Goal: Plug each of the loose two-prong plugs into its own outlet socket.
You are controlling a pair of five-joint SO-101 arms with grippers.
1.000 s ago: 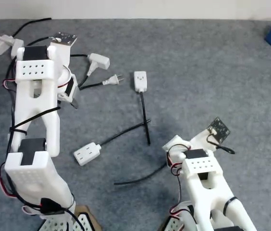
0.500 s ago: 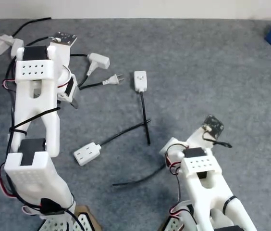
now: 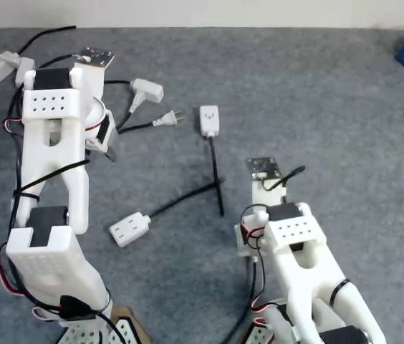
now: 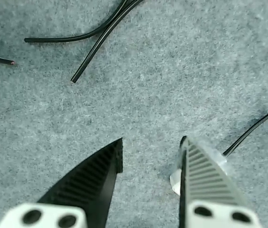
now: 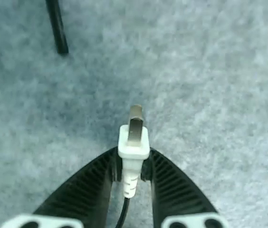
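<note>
Carrying looks like the step in hand. The right end effector (image 5: 133, 156) is closed narrowly on a white two-prong plug (image 5: 134, 140), gripping its body from both sides. The metal blades point out ahead of the fingers and the black cord runs back between them. In the right wrist view the plug hangs over the grey table (image 3: 345, 107), with nothing touching the blades. The high view puts this arm at the near side of the table.

The next move, I judge, is to bring the blades to a socket face and line them up with the slots. Both sockets lie loose, so a push could slide one away unless it is braced.

The nearest candidate is the white socket block (image 3: 130, 228), lying to the left of the right arm with its black lead running off toward the middle. Farther on, a smaller white socket (image 3: 209, 120) lies with its slots showing on its upper face. Just beside it a second plug (image 3: 167, 119) lies loose, its blades aimed at that socket but apart from it. The left end effector (image 4: 151, 141) hovers over bare table, fingers partly open and holding nothing.
</note>
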